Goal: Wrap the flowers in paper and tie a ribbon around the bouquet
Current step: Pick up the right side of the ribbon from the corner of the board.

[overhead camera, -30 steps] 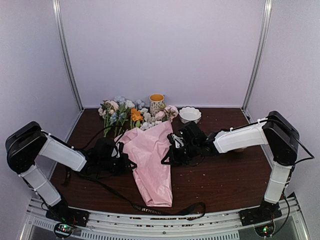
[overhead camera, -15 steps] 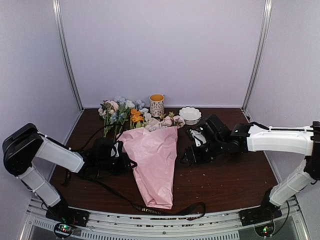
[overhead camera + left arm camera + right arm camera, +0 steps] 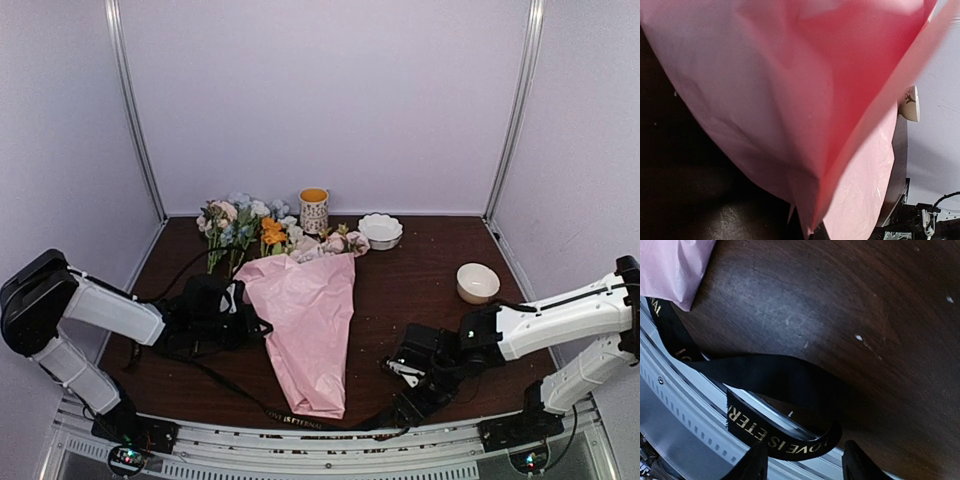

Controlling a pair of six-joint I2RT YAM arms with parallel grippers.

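Clad in smooth white shells along the left arm [image 3: 115,312] and right arm [image 3: 565,318], with bulky black housings at the joints. Tipped by a matte black left pincer [image 3: 248,318] and right pincer [image 3: 408,398], with blunt black fingertips [image 3: 754,466]. Trailed by thin black cables [image 3: 575,295]; mounted on black bases [image 3: 127,458] showing small green and red lights.

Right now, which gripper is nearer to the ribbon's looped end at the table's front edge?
Right. The right gripper hangs just above the ribbon loop, jaws open; the left gripper is far across, at the left edge of the paper.
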